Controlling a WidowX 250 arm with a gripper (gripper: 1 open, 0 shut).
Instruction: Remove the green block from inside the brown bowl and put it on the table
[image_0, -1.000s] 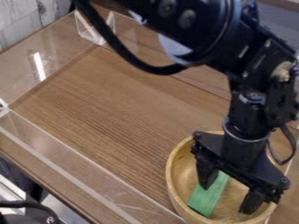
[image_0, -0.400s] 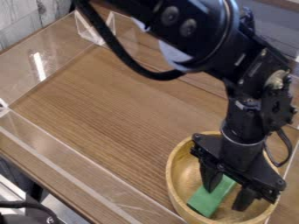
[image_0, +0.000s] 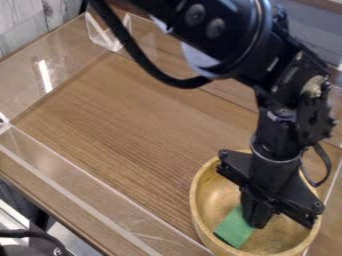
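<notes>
Looking across the scene, we found little besides the task's own things: clear plastic walls (image_0: 54, 60) ran along the table's edges from about nine o'clock up to eleven o'clock, and a black cable (image_0: 140, 62) looped off the arm (image_0: 227, 40) near twelve o'clock. The arm itself filled the upper right and hid the far rim of the bowl (image_0: 203, 200) from us.

The table (image_0: 120, 130) was brown wood grain, bare across its middle and left. Beyond the walls at upper left we saw only a pale patch of the room, too vague to name.

The bowl sat at about five o'clock in the view, cut by the lower edge. The block (image_0: 235, 228) lay inside it, tilted, its lower end toward six o'clock. The gripper (image_0: 263, 215) pointed straight down into the bowl, its fingers (image_0: 254, 205) drawn together on the block's upper end, which they hid. We could not tell whether the block had left the bowl's floor.
</notes>
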